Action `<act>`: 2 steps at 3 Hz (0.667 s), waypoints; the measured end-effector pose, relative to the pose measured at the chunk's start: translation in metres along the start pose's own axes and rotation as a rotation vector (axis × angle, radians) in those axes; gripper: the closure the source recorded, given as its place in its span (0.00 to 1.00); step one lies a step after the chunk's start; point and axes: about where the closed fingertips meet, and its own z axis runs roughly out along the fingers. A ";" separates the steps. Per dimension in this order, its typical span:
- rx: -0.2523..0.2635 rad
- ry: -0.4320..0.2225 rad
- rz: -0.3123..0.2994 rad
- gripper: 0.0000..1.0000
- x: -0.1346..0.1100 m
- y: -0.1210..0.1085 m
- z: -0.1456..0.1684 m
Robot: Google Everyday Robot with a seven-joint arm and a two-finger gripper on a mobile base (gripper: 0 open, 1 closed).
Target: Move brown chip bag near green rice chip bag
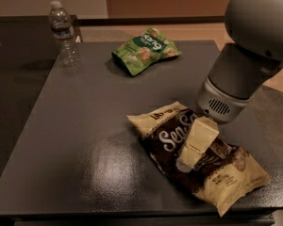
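The pincer (185, 161) is hanging over the brown chip bag's (164, 136) middle; it is open and not gripping. The green rice chip bag (145, 51) is lying well apart.

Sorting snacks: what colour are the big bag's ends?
Pale cream-yellow ends on the brown chip bag, dark brown centre; camera view. The gripper is over its middle.

Dim warm light; soft glare on table (104, 161) front; pale gripper (185, 163) over brown chip bag (162, 139) catches light
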 end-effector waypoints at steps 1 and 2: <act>0.026 -0.024 0.036 0.18 -0.009 -0.006 -0.003; 0.044 -0.037 0.053 0.41 -0.014 -0.009 -0.006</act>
